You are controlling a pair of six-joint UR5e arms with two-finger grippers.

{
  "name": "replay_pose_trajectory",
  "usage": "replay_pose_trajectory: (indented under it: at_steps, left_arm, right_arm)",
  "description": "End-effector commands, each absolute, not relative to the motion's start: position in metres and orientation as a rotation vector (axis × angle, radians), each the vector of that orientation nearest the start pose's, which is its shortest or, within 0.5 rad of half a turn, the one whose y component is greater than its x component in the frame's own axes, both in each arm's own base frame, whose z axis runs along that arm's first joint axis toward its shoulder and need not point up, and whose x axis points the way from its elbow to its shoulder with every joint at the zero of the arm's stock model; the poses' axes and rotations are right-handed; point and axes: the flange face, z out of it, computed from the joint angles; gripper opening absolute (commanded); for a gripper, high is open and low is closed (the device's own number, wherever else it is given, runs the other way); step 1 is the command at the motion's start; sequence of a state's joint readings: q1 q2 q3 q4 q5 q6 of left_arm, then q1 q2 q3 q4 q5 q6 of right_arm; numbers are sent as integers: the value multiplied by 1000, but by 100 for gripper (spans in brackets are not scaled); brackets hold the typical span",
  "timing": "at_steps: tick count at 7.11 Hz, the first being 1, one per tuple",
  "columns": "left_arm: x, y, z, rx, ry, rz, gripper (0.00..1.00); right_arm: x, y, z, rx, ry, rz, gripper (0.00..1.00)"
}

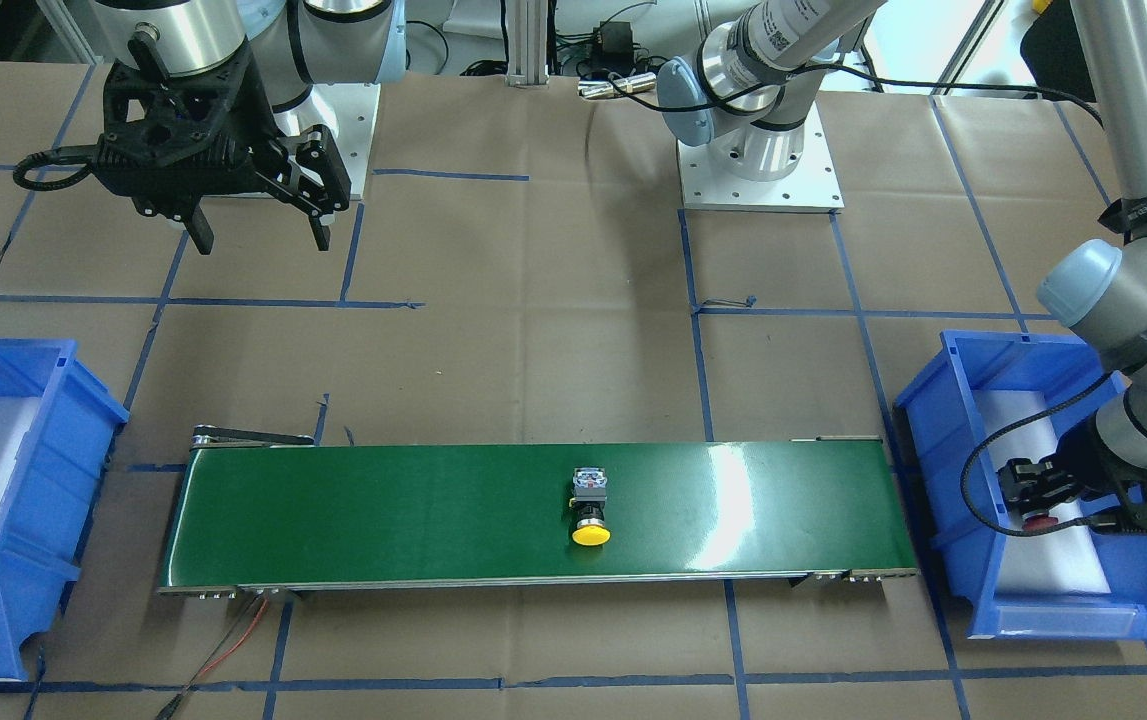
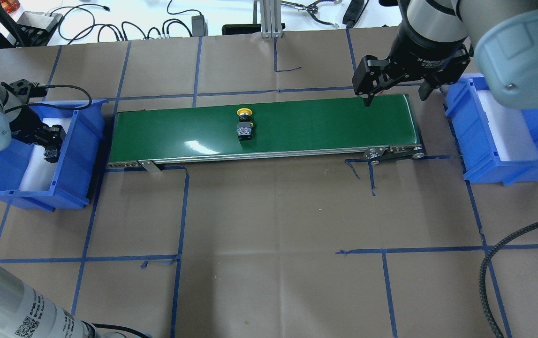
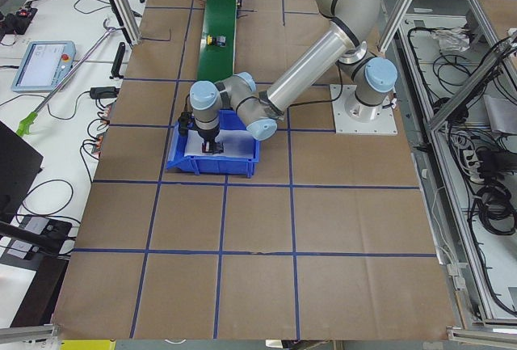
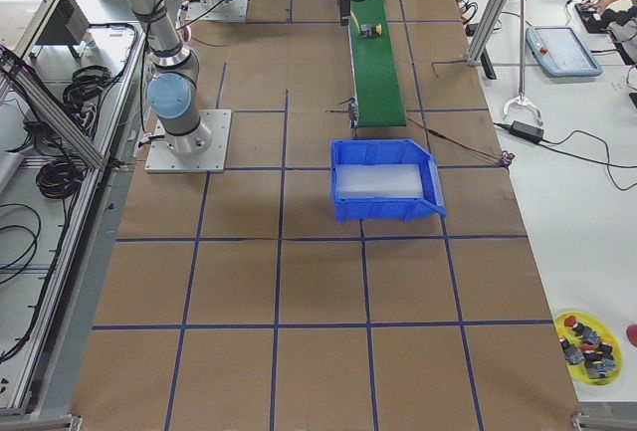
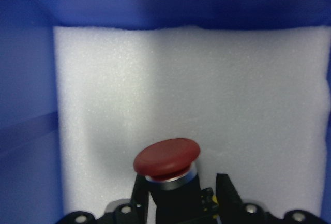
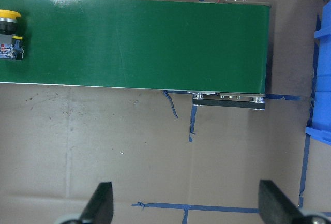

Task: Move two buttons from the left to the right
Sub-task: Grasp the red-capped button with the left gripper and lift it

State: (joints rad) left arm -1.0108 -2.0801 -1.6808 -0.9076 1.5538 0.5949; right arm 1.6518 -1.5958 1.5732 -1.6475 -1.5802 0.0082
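The yellow button (image 2: 244, 123) lies on its side at the middle of the green conveyor belt (image 2: 320, 126); it also shows in the front view (image 1: 591, 515) and at the left edge of the right wrist view (image 6: 8, 27). My left gripper (image 2: 50, 148) is inside the left blue bin (image 2: 79, 155), closing on the red button (image 5: 166, 157) by its black collar, over the white foam. My right gripper (image 2: 395, 96) hangs open and empty above the belt's right end; its fingers (image 6: 101, 203) stand wide apart.
The right blue bin (image 2: 480, 155), lined with white foam, stands past the belt's right end. Blue tape lines cross the brown table cover. A yellow dish (image 4: 587, 341) with several spare buttons sits far off in the exterior right view.
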Motion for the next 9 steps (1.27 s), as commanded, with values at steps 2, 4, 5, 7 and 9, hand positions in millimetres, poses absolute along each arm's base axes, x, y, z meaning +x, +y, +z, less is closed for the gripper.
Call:
replay_pose_trajectory:
  at_steps: [2,4,5,7,9]
  left_arm:
    - [224,-610,250,63,3124,-90,10]
    - [228,-609,292,68,3131,-66,10]
    - [228,-605,327,70,3139,-48,10]
    - [224,-604,379,75,3142,-28,10]
    - [200,-619,384,125,3141,-36,10]
  right_arm:
    - [170,-478,507,-124,3155,-149,100]
    - [170,-477,511,-122,3138,-174,100]
    - [169,-475,513,-122,3141,-172,100]
    - [170,-473,514,-127,3141,-170,100]
    - [172,-474,513,-122,3138,-172,100]
